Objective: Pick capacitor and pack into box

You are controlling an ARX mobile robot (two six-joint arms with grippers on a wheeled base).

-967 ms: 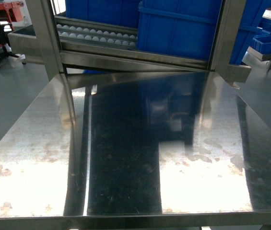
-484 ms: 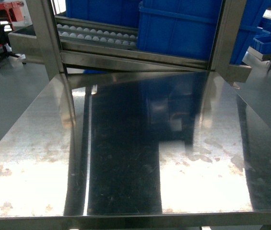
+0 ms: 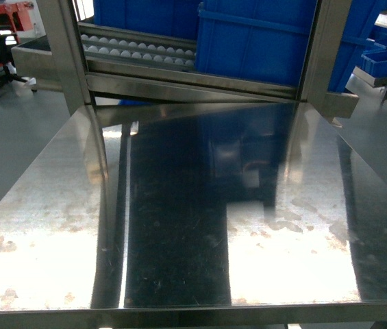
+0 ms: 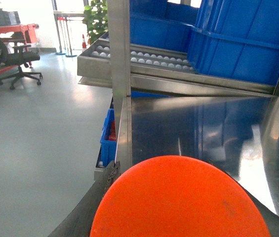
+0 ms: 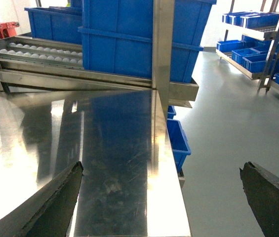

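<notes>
The right pincer (image 5: 161, 197) stands wide open, holding nothing, its dark fingers (image 5: 55, 200) over the right edge of the steel tabletop (image 3: 179, 226). The left pincer is closed on an orange disc (image 4: 179, 200), the capacitor. Beyond the tabletop's far edge stand blue bins (image 3: 255, 41) on a roller rack (image 3: 138, 51). Grey floor (image 4: 35, 133) lies open either side. No box shows.

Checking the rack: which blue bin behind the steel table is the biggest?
The large blue bin right of centre on the roller rack; the other blue bin sits further back left.
</notes>
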